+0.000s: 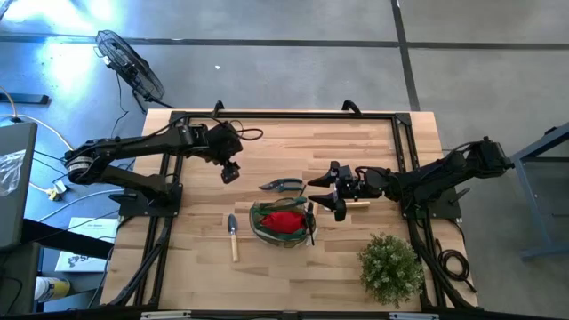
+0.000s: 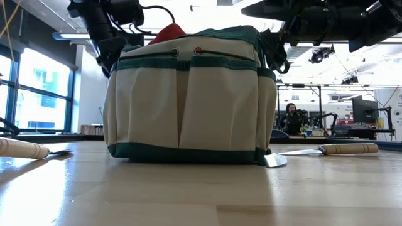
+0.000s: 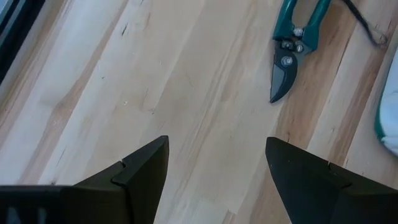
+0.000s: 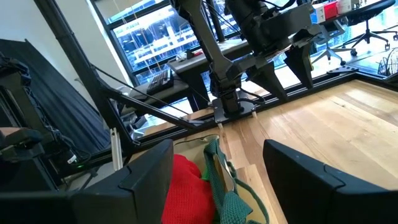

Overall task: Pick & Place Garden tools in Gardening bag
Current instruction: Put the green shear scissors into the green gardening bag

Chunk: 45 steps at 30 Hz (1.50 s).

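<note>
The gardening bag [image 1: 283, 222], cream with green trim, stands upright mid-table, with the red glove piece [image 1: 283, 220] inside it; the low view shows the bag [image 2: 188, 94] filling the middle. Pruning shears [image 1: 283, 186] lie flat just beyond the bag and show in the left wrist view [image 3: 292, 43]. One trowel [image 1: 233, 236] lies left of the bag. Another trowel [image 2: 326, 149] lies right of it, under my right arm. My left gripper [image 1: 230, 171] hovers open and empty, left of the shears. My right gripper [image 1: 332, 191] is open and empty by the bag's right rim [image 4: 217, 168].
A bushy potted plant [image 1: 389, 267] stands at the near right corner. A dark frame rail [image 1: 284, 116] runs round the table top. A fan [image 1: 133, 67] stands off the table's far left. Bare wood lies between my left gripper and the shears.
</note>
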Tool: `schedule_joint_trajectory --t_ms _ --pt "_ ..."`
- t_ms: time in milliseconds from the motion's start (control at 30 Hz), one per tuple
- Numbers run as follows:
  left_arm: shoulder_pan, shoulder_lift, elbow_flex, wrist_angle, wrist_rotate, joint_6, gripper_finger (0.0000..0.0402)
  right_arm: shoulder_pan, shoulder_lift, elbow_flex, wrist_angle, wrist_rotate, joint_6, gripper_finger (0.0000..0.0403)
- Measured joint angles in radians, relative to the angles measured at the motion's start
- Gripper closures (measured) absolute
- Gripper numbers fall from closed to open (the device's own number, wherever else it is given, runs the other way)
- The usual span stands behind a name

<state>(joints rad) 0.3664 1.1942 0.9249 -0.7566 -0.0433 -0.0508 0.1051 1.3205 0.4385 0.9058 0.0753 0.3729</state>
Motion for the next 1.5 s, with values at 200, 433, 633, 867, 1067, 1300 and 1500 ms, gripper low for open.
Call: schedule_joint_trajectory --t_ms 200,433,633,867,1067,1300,1500 --pt "0.000 0.000 0.000 0.008 0.010 -0.067 0.0142 0.002 0.000 0.000 -0.002 0.000 0.000 0.0163" --pt "-0.002 0.001 0.000 0.125 0.200 -0.012 0.0142 0.022 0.000 0.000 -0.004 -0.001 -0.003 0.0163" --pt "-0.039 0.021 0.000 0.238 0.203 -0.022 0.0142 0.022 0.000 0.000 -0.004 -0.004 -0.003 0.0162" --pt "-0.103 0.113 0.019 0.304 0.200 0.001 0.0142 0.022 0.000 0.000 0.000 -0.007 -0.004 0.0163" --pt "-0.127 0.202 0.120 0.302 0.161 0.025 0.0142 0.022 0.000 0.000 0.007 -0.027 -0.005 0.0163" --pt "-0.126 0.283 0.210 0.281 0.166 0.050 0.0142 0.096 0.000 0.000 0.135 -0.060 -0.153 0.0162" --pt "-0.127 0.340 0.231 0.272 0.176 0.070 0.0142 0.126 0.000 0.000 0.174 -0.054 -0.195 0.0163"
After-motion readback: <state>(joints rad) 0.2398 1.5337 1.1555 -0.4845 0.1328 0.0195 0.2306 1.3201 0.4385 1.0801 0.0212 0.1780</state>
